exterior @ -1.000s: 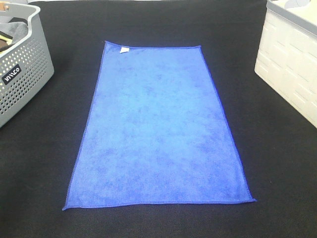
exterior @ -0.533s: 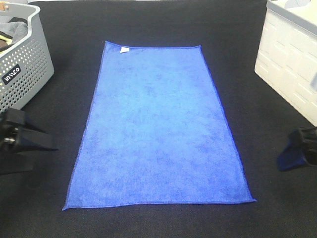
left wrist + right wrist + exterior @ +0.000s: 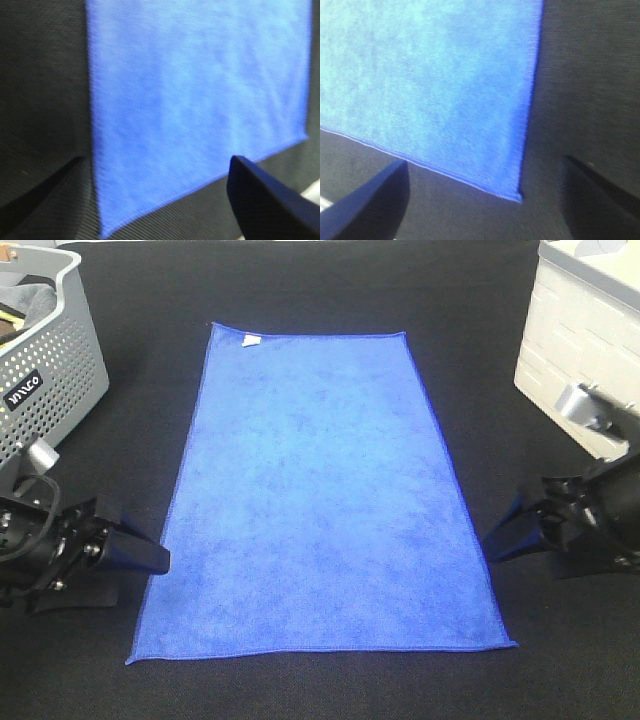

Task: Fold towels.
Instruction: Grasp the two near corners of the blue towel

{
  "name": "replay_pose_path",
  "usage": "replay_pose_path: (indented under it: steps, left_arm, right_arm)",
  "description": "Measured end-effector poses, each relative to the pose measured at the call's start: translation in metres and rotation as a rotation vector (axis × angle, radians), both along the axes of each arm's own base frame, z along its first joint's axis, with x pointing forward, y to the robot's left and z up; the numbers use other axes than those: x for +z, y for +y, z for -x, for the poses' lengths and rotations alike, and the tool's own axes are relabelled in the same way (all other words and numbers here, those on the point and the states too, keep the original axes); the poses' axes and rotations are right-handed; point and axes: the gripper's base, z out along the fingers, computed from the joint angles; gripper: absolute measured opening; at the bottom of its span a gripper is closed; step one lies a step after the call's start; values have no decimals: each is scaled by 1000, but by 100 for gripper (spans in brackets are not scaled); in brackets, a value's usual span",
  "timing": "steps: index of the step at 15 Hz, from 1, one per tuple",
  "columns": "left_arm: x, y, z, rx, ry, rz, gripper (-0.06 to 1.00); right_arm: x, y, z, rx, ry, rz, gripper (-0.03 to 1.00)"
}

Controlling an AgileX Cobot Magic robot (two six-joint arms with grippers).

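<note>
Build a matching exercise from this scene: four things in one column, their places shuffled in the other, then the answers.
1. towel
2. grey basket
3. white crate
4. tag

A. far right of the high view
B. near the towel's far left corner
C. spread flat in the middle
D. far left of the high view

Pairs: 1-C, 2-D, 3-A, 4-B

Grey basket (image 3: pixel 62 360) — label (image 3: pixel 22 390) reads roughly "MYXCO".
</note>
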Motion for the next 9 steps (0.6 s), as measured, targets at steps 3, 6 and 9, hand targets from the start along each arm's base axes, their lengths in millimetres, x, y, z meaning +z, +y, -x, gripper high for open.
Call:
replay_pose_path:
  steps: [3,6,9]
  left_arm:
    - [-13,-12,-5,-41,19,-44,72]
    - [-14,-27,-16,-73,-10,-63,72]
    - [-19,-31,-19,-48,11,-45,72]
  right_arm:
    - [-18,1,-4,6,56,-11,76]
    - [-34,3,-6,3,103,-38,72]
    - [-54,7,-7,10,159,-68,71]
